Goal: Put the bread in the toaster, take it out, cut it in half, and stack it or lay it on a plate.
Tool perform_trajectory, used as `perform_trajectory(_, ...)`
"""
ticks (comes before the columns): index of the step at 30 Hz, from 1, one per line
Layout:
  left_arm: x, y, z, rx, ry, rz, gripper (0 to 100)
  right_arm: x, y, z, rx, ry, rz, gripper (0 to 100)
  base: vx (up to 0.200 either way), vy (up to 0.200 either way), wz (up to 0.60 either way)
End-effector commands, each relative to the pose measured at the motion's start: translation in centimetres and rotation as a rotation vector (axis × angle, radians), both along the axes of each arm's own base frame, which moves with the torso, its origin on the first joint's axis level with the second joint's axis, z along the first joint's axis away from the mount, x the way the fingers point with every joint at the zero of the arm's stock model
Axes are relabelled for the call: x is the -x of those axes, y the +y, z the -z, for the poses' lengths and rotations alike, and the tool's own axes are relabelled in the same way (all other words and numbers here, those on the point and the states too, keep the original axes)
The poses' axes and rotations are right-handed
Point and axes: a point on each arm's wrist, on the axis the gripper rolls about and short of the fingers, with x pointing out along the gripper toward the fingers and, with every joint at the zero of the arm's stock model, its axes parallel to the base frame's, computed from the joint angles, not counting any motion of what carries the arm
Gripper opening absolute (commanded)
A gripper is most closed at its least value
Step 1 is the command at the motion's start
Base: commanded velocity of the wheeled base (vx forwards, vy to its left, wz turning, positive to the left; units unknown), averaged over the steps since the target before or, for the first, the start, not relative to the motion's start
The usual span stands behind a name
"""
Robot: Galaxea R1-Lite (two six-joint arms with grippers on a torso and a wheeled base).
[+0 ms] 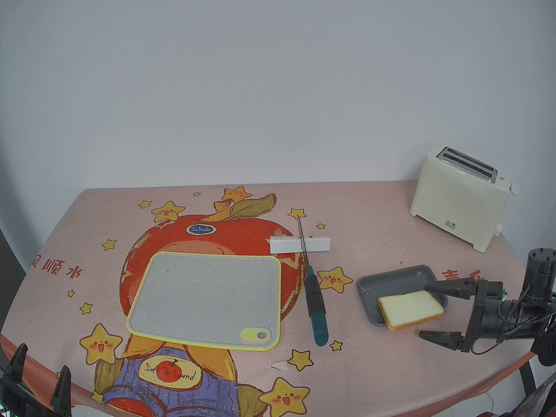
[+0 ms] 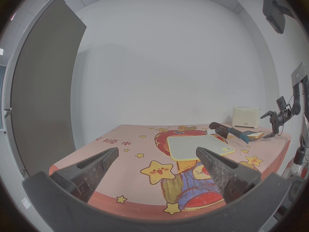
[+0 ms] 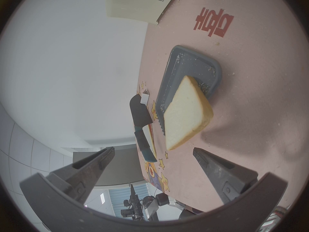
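Grey tray (image 1: 394, 282) near your tabletop's right edge holds the bread (image 1: 405, 309), which overhangs the tray's near rim. Your right tool (image 1: 424, 311) gapes wide and empty at the slice's right end. On the left wrist view, your left tool (image 2: 156, 150) is wide open and empty, off the near left corner. On the right wrist view, the bread lies just ahead of the spread fingers, untouched.

I read this as a lab test room dressed up as a kitchen corner. The walls are blank white, a camera (image 2: 274, 12) is mounted high in a corner, and a robot arm sits behind. The only kitchen part is one surface (image 1: 376, 215) under a cartoon cloth, carrying a toaster (image 1: 461, 198), cutting board (image 1: 208, 296) and knife (image 1: 314, 302).
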Motion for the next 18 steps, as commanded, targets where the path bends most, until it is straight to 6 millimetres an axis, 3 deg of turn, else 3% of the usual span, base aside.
perform_trajectory(1, -0.03, 0.00, 0.51, 0.000, 0.004, -0.001, 100, -0.46, -0.29, 1.21, 0.008, 0.050, 0.020, 100, 0.000, 0.000, 0.00)
perform_trajectory(18, -0.03, 0.00, 0.51, 0.000, 0.004, -0.001, 100, -0.43, -0.58, 1.49, -0.003, 0.019, 0.038, 100, 0.000, 0.000, 0.00)
